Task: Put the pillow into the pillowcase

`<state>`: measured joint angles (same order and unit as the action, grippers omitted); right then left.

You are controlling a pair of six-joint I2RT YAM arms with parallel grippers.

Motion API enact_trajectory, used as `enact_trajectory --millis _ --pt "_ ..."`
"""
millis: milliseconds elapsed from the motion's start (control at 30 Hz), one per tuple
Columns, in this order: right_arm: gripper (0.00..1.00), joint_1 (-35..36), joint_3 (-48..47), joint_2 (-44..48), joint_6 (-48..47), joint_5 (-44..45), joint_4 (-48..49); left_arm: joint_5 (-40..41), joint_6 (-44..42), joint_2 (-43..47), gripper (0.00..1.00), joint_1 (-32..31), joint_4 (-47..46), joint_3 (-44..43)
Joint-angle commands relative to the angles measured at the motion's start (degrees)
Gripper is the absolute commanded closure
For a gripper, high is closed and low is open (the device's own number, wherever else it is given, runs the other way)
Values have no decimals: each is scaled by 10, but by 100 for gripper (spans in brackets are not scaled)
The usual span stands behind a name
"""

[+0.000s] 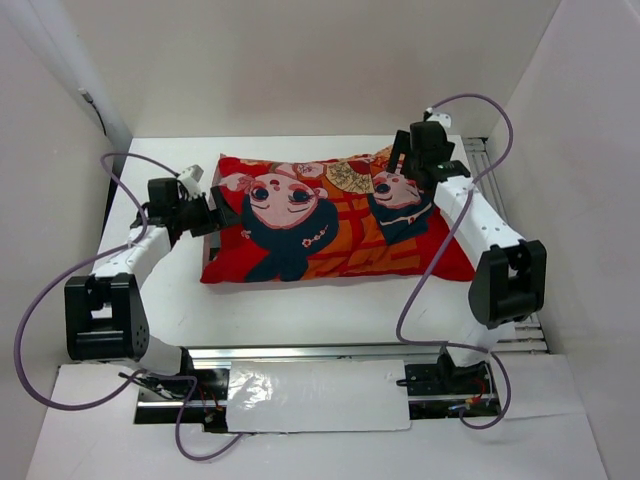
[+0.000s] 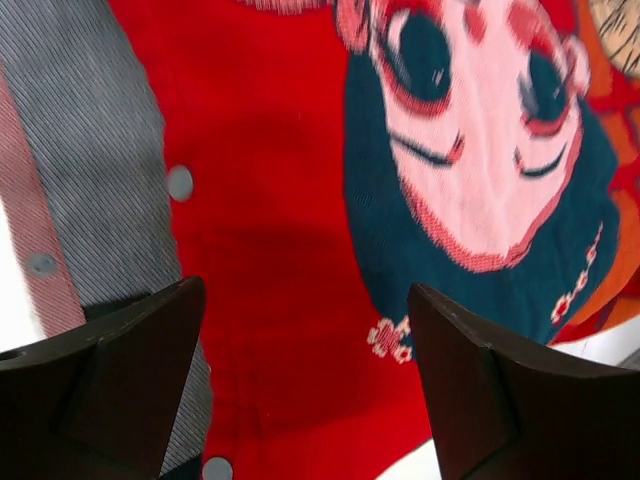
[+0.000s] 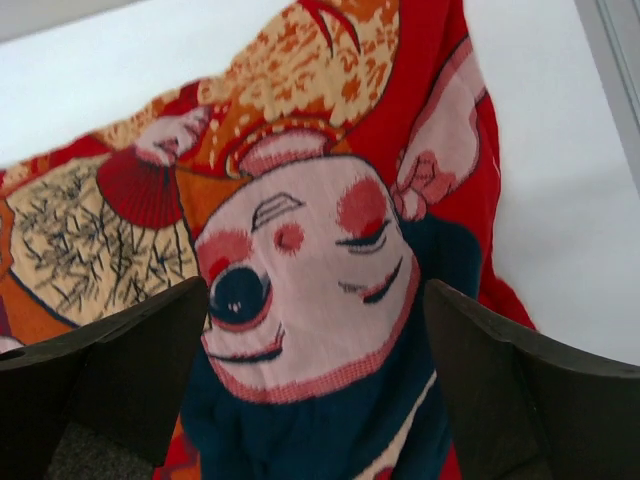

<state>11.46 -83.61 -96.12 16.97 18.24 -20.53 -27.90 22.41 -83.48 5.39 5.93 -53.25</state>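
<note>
1. The large red fabric pillowcase [image 1: 330, 225] printed with two black-haired cartoon dolls lies doll side up in the middle of the flat white table [image 1: 300, 310]. It looks plump and filled.
2. The pillow itself shows through the pillowcase's open left end.
3. The left gripper [image 2: 303, 290] hovers at the pillowcase's left end. Its dark fingers [image 2: 120, 370] are spread wide and released, with nothing between them.
4. Under it runs a grey striped strip of the pillow, beside the red cloth with its small round buttons.
5. The right gripper [image 3: 315, 290] is over the far right corner, above the smaller doll's pink face [image 3: 300, 250]. Its claw is also spread and released, grasping nothing.
</note>
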Motion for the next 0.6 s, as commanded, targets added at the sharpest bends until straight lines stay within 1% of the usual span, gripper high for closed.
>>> enact_trajectory --millis 0,67,100,133,167,267,333,433,500,567 --pt "5 14 32 36 17 9 1 -27 -18 6 7 -6 -51 3" --pt "5 21 42 45 22 14 -5 -27 -18 -6 14 -6 -44 3" --pt "5 21 49 52 22 14 -11 -27 -18 -18 19 -12 -44 -4" --pt "5 26 50 58 22 20 -16 -27 -25 -19 26 -12 -39 -11" --pt "5 26 55 64 22 25 -16 -27 -26 -24 37 -12 -39 -11" --pt "5 31 66 69 22 25 -16 -22 -26 -24 45 -12 -39 -17" --pt "5 31 66 74 22 20 -16 -16 -32 -24 43 -12 -32 -22" --pt "6 31 72 80 22 20 -16 4 -38 -32 28 -12 -11 -37" --pt "6 31 72 86 22 20 -22 4 -38 -48 25 -17 -11 -37" --pt "6 31 72 86 22 20 -22 10 -43 -56 25 -17 -11 -42"
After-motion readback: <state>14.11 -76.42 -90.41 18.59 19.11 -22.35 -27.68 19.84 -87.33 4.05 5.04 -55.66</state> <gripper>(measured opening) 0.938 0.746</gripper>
